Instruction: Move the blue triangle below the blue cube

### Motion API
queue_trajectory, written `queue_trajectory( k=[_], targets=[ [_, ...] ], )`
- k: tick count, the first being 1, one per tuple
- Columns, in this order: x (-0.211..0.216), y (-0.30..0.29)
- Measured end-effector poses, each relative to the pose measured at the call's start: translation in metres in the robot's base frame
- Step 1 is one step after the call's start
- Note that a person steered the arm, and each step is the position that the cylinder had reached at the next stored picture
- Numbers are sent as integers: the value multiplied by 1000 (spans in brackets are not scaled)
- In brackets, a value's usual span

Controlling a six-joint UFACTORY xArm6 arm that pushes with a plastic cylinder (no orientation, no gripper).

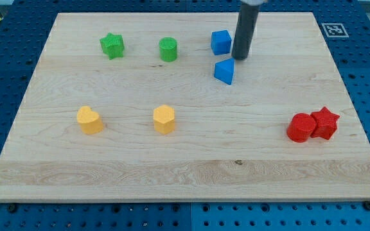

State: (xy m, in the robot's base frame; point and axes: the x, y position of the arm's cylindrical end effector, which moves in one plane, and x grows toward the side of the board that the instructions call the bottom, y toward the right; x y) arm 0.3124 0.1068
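I have one camera, looking down at a slant on the wooden board point(185, 167) from beyond its bottom edge, far enough back that nearly the whole board fits.

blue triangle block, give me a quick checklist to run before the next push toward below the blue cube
1. Small blue triangle block located, lying flat on the wooden board: ok.
2. Small blue cube block located, at the view's top: ok.
3. Triangle already below the cube: ok, roughly, offset slightly to the view's right.
4. My tip position: just above the triangle, right of the cube; contact with either: cannot tell.
5. Green cylinder block out of the way: ok.
6. Pushing from here risks driving the triangle further down: not ok, reposition.
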Motion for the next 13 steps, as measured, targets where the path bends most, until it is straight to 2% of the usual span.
queue_trajectory(
  k=[1, 2, 3, 4, 6, 7, 8, 9, 10, 11, 12, 13],
  targets=[
    [1, -2],
    [61, 24],
    [92, 65],
    [105, 65],
    [104, -4],
    [104, -7],
    [78, -7],
    [29, -7],
    [37, -7],
    [92, 9],
    [115, 13],
    [116, -11]
  ],
)
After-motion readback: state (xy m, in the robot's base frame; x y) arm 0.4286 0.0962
